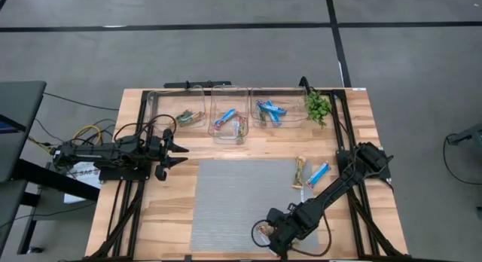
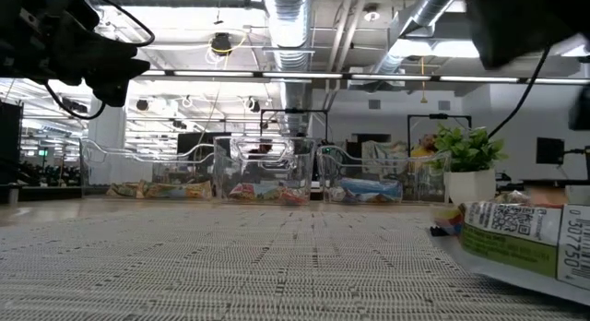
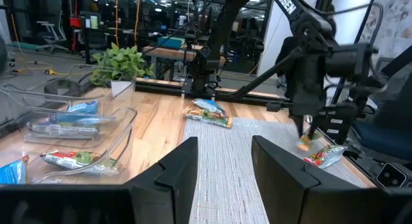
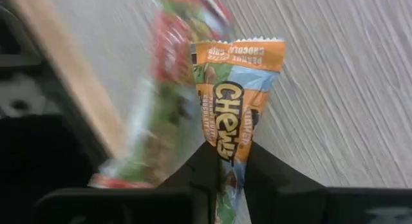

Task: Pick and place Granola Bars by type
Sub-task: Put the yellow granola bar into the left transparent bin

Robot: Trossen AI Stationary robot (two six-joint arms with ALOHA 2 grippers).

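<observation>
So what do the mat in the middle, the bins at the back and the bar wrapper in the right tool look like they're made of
The mat looks like woven grey fabric or vinyl, with ribbed weave lines and a matte finish. The bins seem to be clear hard plastic: bars show through the glossy walls. The Chewy bar, pinched in the right tool, appears wrapped in thin printed plastic film with a crimped, serrated end.

I see wooden table [image 1: 354,141] centre frame, grey woven mat [image 1: 233,202] on its lower middle. Three clear plastic bins [image 1: 230,115] in row along table's upper edge. Small green plant [image 1: 317,106] in white pot just right of bins. Dark desk corner [image 1: 15,119] at far left. Grey floor [image 1: 226,51] with black lines [image 1: 151,27] above table
</observation>
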